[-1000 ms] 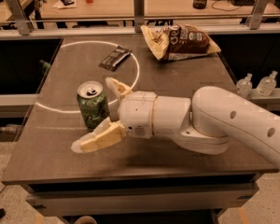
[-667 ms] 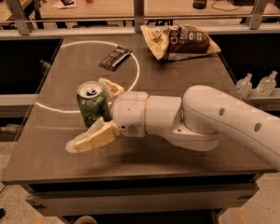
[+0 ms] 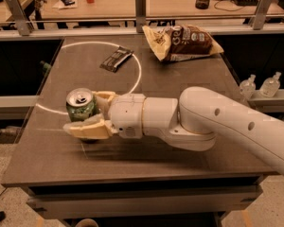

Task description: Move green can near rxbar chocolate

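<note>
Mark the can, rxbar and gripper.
can (image 3: 79,109): camera view, green side under the rim.
rxbar (image 3: 116,59): camera view, wrapper centre.
gripper (image 3: 82,111): camera view, its mouth, at the can, table's front left.

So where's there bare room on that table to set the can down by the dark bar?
Bare table lies between the bar and the snack bag, and left of the bar toward the edge. It is crowded front-left, where the gripper sits at the can, arm stretching right.

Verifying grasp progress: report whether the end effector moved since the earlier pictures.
Yes. The end effector has shifted left relative to the rxbar chocolate, closing on the green can.
</note>
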`<state>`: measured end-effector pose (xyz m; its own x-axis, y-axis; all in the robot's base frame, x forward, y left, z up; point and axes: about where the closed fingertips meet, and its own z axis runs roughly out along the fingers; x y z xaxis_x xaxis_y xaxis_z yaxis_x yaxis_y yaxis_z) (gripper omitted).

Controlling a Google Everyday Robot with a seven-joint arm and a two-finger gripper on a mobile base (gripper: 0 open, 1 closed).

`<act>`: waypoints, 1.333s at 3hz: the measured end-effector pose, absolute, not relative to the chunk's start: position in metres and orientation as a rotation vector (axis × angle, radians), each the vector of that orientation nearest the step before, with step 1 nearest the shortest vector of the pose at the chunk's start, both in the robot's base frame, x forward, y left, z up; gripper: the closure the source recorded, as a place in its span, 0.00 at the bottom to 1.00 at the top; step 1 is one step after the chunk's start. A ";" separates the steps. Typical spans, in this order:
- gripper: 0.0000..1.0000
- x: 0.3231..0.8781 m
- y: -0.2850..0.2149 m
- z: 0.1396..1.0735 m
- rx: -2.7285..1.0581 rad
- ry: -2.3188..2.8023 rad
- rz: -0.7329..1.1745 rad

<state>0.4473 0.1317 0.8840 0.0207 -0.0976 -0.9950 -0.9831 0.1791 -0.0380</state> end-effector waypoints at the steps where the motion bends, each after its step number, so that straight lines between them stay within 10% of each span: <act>1: 0.65 0.449 0.140 0.883 -1.171 1.312 1.023; 3: 1.00 0.495 0.085 0.886 -1.039 1.423 0.848; 4: 1.00 0.524 0.024 0.881 -0.944 1.531 0.676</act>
<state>0.5238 0.0238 0.8809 -0.0189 -0.1951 -0.9806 -0.8562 0.5097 -0.0849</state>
